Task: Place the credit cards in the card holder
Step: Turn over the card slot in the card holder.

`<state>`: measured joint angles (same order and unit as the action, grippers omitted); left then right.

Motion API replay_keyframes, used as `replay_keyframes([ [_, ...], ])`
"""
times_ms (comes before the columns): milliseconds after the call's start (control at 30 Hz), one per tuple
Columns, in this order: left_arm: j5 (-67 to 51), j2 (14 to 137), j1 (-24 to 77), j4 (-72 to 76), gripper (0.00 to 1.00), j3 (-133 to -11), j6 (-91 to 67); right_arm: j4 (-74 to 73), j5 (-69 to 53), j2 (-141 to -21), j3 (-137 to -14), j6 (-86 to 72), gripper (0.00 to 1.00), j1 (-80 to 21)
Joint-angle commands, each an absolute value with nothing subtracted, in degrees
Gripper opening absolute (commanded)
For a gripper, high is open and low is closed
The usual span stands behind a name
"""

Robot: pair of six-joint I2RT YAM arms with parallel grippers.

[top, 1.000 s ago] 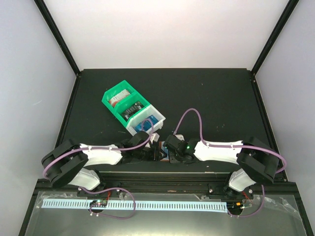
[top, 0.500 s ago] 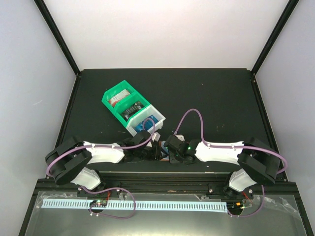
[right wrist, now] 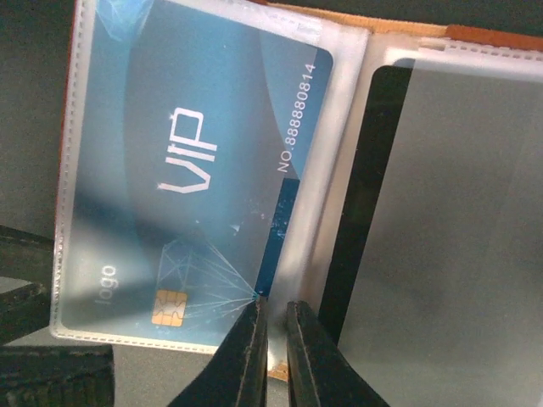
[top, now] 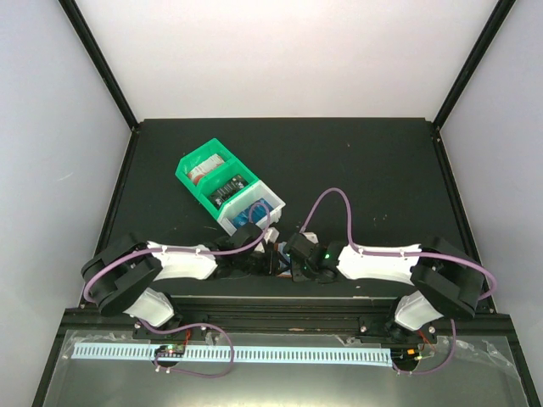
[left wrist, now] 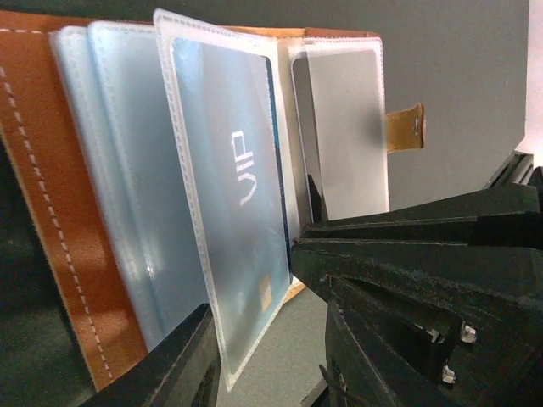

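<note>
The brown card holder [left wrist: 51, 212] lies open between both arms near the table's front edge [top: 277, 256]. A blue VIP credit card [right wrist: 195, 170] sits inside one of its clear pockets [left wrist: 229, 203]. A grey card [right wrist: 361, 195] shows in the neighbouring pocket. My right gripper [right wrist: 275, 318] is shut on the clear pocket edge between those two cards, one fingertip at the blue card's corner. My left gripper [left wrist: 267, 335] is open, its jaws either side of the lower corner of the blue card's pocket. The right gripper's black body [left wrist: 424, 254] fills the right of the left wrist view.
A green bin [top: 214, 176] and a white bin [top: 254, 210] stand joined behind the grippers, left of centre, with cards in their compartments. The holder's snap tab [left wrist: 407, 127] points away over dark table. Black frame posts rise at the back corners.
The left arm has edged right toward the card holder and its jaws have narrowed slightly. The right arm has shifted only a little.
</note>
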<state>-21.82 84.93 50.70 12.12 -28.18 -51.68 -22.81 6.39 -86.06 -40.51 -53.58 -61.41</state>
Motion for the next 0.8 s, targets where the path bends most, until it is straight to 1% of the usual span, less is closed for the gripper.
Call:
replay_keyframes([
  [0,-24.0,85.4,50.7,13.9,0.36,-31.3,-49.9,-22.7,6.6,-84.0,-38.7,-54.4,0.13,-61.8],
  [167,-24.2,86.2,50.7,13.0,0.36,-32.9,-48.5,-23.5,10.3,-78.2,-38.9,-54.9,0.17,-61.8],
  [300,-25.2,87.6,50.7,13.3,0.40,-34.5,-47.0,-24.8,15.9,-73.0,-37.6,-56.9,0.20,-61.7],
  [533,-27.7,90.7,51.4,14.0,0.46,-37.7,-46.3,-33.0,25.8,-64.5,-34.8,-64.0,0.21,-61.5],
  [767,-27.1,95.6,54.4,10.7,0.61,-43.6,-45.1,-38.6,29.9,-54.1,-29.6,-68.1,0.24,-60.8],
])
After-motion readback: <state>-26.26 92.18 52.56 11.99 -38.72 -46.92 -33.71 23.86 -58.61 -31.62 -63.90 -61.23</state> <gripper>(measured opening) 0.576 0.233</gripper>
